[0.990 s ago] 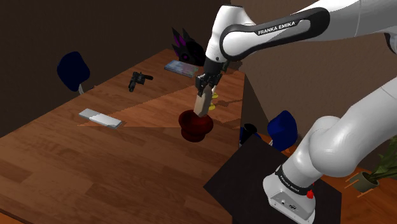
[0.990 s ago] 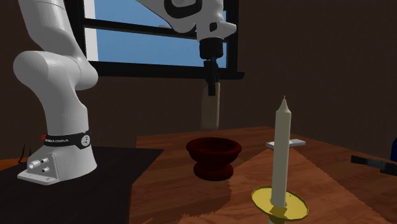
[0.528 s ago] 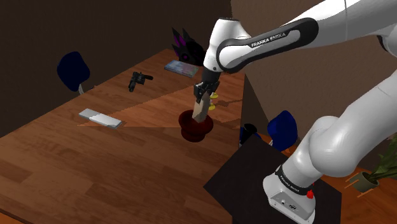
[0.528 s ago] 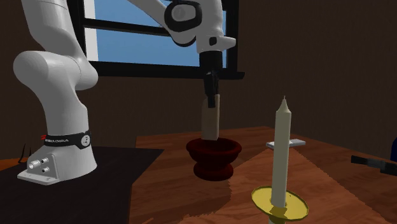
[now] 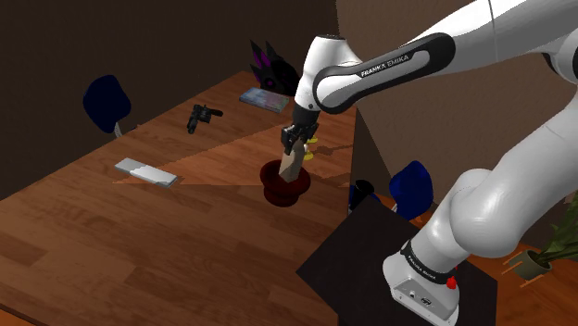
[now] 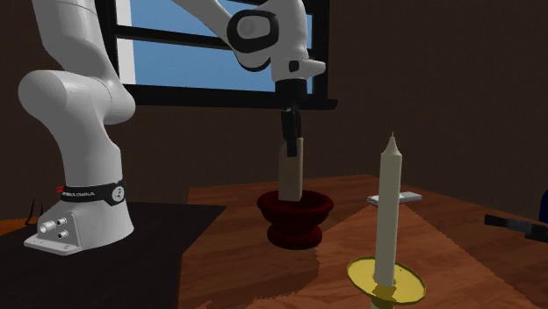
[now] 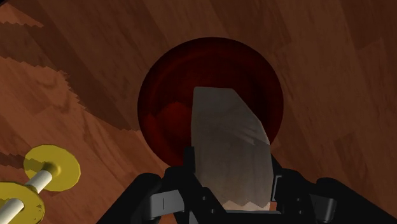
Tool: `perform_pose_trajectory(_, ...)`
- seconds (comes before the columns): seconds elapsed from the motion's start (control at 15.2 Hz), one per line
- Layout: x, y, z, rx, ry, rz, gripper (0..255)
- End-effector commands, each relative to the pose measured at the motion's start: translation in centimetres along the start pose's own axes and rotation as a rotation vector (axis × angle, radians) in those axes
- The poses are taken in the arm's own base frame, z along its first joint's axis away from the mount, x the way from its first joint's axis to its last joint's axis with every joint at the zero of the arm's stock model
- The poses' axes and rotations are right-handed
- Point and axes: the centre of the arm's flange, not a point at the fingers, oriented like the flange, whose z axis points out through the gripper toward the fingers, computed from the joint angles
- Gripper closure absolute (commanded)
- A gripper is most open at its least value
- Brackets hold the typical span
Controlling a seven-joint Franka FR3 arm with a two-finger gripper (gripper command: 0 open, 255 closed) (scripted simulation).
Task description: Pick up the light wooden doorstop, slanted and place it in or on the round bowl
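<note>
The all-black two-finger gripper (image 5: 293,146) hangs over the middle of the brown wooden table (image 5: 139,241), its fingers closed narrowly on the upper end of a pale tan, slanted wedge-shaped doorstop (image 5: 290,167). The doorstop stands nearly upright, with its lower end pointing down into a dark red round bowl (image 5: 282,190) directly beneath it.

In the second exterior view the gripper (image 6: 291,139) clasps the top of the doorstop (image 6: 291,171), whose lower end passes behind the near rim of the bowl (image 6: 295,219). Whether it touches the bowl's floor cannot be told. Nearer the camera and to the right, a tall off-white candle (image 6: 387,206) stands in a flat yellow holder (image 6: 386,283), well apart from the bowl. Behind the arm is a dark-framed window (image 6: 176,48) showing blue.

The wrist view looks down the doorstop (image 7: 229,146), which is clamped between the black fingers (image 7: 188,164), with the bowl's red hollow (image 7: 165,102) around its far end.

In the shoulder view a flat grey rectangular slab (image 5: 145,171) lies on the table to the left of the bowl. A small black object (image 5: 199,117) lies farther back, and a blue chair (image 5: 105,98) stands beyond the table's far left edge. The black box stand (image 5: 361,264) sits at the lower right.
</note>
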Motion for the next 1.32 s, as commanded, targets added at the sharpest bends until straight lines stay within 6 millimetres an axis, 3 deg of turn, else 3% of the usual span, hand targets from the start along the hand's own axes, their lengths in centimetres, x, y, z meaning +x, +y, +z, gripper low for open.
perform_pose_trajectory(0.0, 0.0, 0.0, 0.0, 0.0, 0.001, 0.0, 255)
perform_pose_trajectory(0.07, 0.0, 0.0, 0.0, 0.0, 0.001, 0.0, 255)
perform_pose_trajectory(0.13, 0.0, 0.0, 0.0, 0.0, 0.001, 0.0, 0)
perform_pose_trajectory(0.46, 0.0, 0.0, 0.0, 0.0, 0.001, 0.0, 0)
perform_pose_trajectory(0.73, 0.0, 0.0, -5.0, 0.0, 0.001, 0.0, 0)
perform_pose_trajectory(1.25, 0.0, 0.0, -5.0, 0.0, 0.001, 0.0, 0)
